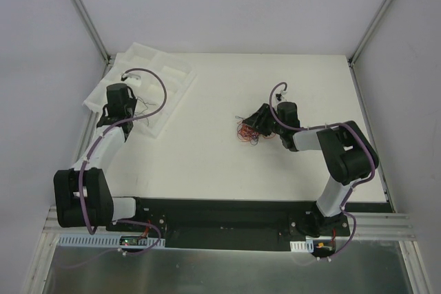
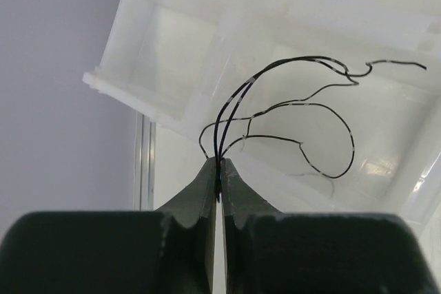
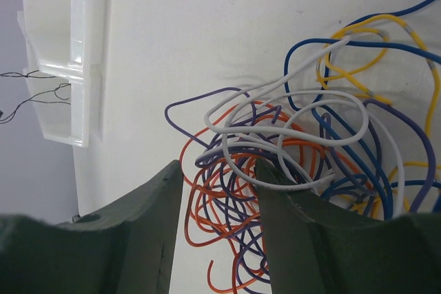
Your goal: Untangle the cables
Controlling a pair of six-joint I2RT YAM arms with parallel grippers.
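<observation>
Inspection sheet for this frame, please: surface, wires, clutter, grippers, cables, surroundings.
Surface: white table.
Job's things: tangle of coloured wires lying centre-right; a few black wires held apart over the tray.
Clutter: nothing seen.
Grippers: left gripper shut on the black wires; right gripper open at the tangle's edge.
Cables: purple hoses along both arms.
Surroundings: grey walls, metal frame.

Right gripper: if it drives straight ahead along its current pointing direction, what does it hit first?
The cable tangle: its orange and purple loops lie right at the open fingertips of the right gripper, seemingly partly between them. Nothing else shows in front, though depth is unclear.
</observation>
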